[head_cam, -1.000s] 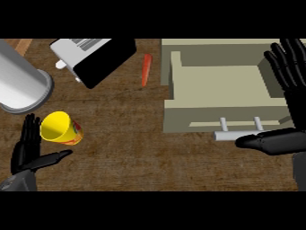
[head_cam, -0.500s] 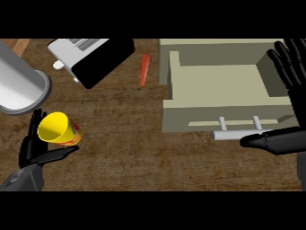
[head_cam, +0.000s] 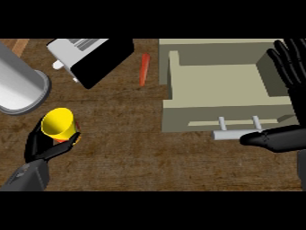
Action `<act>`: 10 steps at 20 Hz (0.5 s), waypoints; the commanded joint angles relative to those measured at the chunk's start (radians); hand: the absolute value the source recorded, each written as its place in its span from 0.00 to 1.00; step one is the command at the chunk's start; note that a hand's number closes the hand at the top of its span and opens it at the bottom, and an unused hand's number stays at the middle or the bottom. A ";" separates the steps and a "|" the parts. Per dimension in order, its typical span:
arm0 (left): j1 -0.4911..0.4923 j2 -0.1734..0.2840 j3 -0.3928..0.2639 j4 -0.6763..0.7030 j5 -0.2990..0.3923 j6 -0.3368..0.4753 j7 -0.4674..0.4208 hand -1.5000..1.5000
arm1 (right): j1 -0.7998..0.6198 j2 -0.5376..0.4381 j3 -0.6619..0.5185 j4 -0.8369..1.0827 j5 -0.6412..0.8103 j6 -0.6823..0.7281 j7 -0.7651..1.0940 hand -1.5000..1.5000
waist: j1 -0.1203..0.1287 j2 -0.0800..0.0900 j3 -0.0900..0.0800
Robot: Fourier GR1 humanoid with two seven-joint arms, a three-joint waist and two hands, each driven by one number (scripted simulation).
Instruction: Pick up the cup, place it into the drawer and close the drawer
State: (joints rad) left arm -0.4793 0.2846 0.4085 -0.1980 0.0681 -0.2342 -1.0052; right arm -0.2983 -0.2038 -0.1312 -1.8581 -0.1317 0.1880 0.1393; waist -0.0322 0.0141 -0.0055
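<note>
The yellow cup (head_cam: 57, 123) stands at the lower left of the wooden counter, tilted so that its mouth faces up at me. My left hand (head_cam: 37, 146) is curled round it, fingers along its left side and the thumb under its lower right. The beige drawer (head_cam: 215, 85) is pulled open at the upper right, its inside bare, with a grey bar handle (head_cam: 238, 133) at its front. My right hand (head_cam: 302, 92) stays open at the right edge, fingers up, over the drawer's right side, its thumb lying just right of the handle.
A large silver cylinder (head_cam: 9, 85) stands at the far left, close above the cup. A toaster (head_cam: 89, 56) with a black side sits at the top, and a thin orange stick (head_cam: 144, 68) lies between it and the drawer.
My left hand has moved up and closed in on the cup, from beside it to wrapped round it. The right hand has hardly moved.
</note>
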 commanded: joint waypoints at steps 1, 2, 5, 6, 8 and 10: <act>-0.025 -0.001 0.026 -0.035 0.008 0.133 -0.118 1.00 | -0.029 -0.002 -0.011 -0.007 0.003 -0.024 0.029 0.00 | 0.002 -0.002 0.001; 0.008 -0.025 0.012 -0.042 -0.014 0.191 -0.180 1.00 | 0.005 -0.008 0.000 -0.036 -0.005 0.000 0.029 0.00 | -0.007 -0.001 0.000; -0.026 -0.045 0.021 -0.050 -0.018 0.280 -0.192 1.00 | 0.036 -0.007 -0.013 -0.009 -0.014 0.019 -0.018 0.00 | -0.005 -0.001 0.002; 0.019 -0.057 0.022 -0.056 -0.018 0.259 -0.251 1.00 | 0.047 -0.017 -0.021 -0.030 -0.032 0.033 -0.013 0.00 | 0.000 -0.004 0.002; -0.018 -0.117 0.018 -0.049 -0.027 0.326 -0.252 1.00 | -0.005 -0.023 -0.031 -0.003 -0.027 0.013 0.015 0.00 | 0.002 -0.002 0.002; -0.002 -0.143 0.018 -0.047 -0.029 0.302 -0.294 1.00 | -0.017 0.008 0.010 0.002 0.013 -0.012 0.008 0.00 | 0.005 -0.001 0.001</act>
State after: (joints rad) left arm -0.4874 0.2032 0.4251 -0.2469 0.0464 -0.0024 -1.1259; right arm -0.3005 -0.2117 -0.1393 -1.8650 -0.1384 0.1926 0.1458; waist -0.0309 0.0128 -0.0043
